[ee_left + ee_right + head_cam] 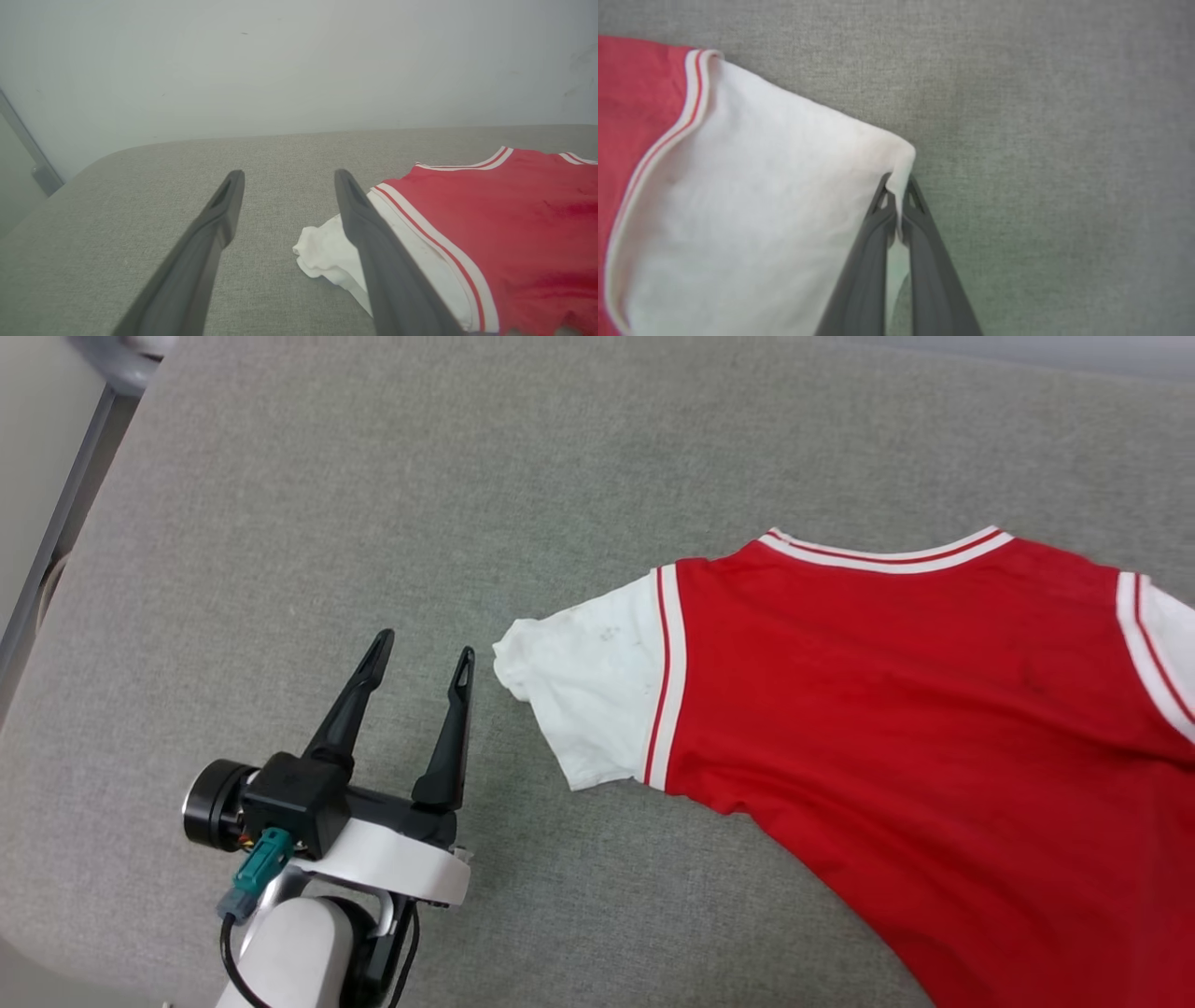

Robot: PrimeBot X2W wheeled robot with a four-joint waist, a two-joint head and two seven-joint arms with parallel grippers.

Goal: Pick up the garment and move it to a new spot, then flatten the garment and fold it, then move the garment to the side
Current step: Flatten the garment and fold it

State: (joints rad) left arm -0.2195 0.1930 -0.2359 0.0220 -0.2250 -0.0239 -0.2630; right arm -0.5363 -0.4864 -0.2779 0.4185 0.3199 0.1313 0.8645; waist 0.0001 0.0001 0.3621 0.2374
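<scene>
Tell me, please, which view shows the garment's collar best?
The head view: the garment's striped collar is seen whole from above. The left wrist view shows it foreshortened; the right wrist view shows a white sleeve pinched by the right gripper.

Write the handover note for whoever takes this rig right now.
Left pincer: open, empty, beside the crumpled end of the near white sleeve, not touching it.
Right pincer: shut on the corner of a white sleeve.
Garment: the red jersey T-shirt with white short sleeves and striped trim lies spread, plain side up, on the grey fabric surface.
Done: one sleeve corner gripped.
Left: smooth it flat, fold it, move it to the side.
</scene>
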